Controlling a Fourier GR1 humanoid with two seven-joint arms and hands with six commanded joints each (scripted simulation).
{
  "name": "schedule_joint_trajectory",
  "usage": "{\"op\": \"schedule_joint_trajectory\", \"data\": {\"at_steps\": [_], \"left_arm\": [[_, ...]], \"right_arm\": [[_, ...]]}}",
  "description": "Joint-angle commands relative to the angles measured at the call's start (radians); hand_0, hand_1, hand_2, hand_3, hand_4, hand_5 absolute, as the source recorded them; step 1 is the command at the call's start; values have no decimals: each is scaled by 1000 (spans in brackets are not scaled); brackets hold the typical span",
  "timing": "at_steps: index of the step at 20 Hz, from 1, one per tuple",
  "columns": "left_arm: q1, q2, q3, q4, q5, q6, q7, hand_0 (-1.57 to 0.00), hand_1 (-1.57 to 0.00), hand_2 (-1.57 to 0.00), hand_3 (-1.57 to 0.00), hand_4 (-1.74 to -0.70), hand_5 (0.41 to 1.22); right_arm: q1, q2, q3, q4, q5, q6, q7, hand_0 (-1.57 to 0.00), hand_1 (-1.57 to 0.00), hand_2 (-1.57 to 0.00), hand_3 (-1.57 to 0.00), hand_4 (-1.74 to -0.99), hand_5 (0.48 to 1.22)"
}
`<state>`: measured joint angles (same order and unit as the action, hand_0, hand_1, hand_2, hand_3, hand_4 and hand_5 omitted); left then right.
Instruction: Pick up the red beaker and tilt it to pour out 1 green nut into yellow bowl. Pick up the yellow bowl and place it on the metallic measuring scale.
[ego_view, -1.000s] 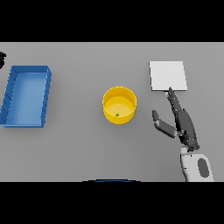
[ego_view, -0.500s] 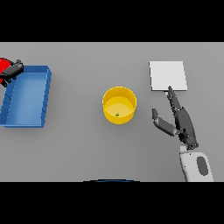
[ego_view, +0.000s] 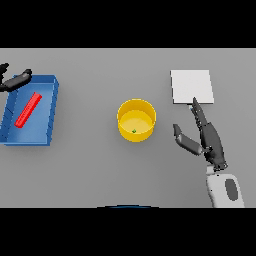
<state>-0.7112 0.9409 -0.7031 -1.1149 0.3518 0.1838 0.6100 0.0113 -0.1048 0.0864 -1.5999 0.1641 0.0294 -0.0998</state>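
At centre worktop, one nut (ego_view: 133, 131) is seen in the bowl (ego_view: 136, 120); pouring is judged done, the beaker (ego_view: 28, 109) lying in the bin (ego_view: 52, 111). Next, the right hand (ego_view: 206, 138), fingers spread wide, must grasp the bowl for the scale (ego_view: 192, 86). Left hand (ego_view: 15, 81) rests open.

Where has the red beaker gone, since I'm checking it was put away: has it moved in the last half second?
Yes. The red beaker now lies inside the blue tray, down from the tray's far left corner.

no readable text, labels, numbers or signs anywhere.
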Motion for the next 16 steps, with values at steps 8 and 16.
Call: {"op": "schedule_joint_trajectory", "data": {"at_steps": [8, 16], "left_arm": [[-3, -28, 1, 17, -35, 75, -53, -27, -22, -20, -12, -718, 675], [22, -26, 2, -17, -29, 106, -75, -4, -3, -3, -1, -740, 709]], "right_arm": [[-45, -45, 40, -30, 122, -33, 92, 1, 1, 1, 1, -1222, 662], [-274, -201, 190, 58, 257, 178, 55, -3, 1, 1, 1, -1255, 648]]}}
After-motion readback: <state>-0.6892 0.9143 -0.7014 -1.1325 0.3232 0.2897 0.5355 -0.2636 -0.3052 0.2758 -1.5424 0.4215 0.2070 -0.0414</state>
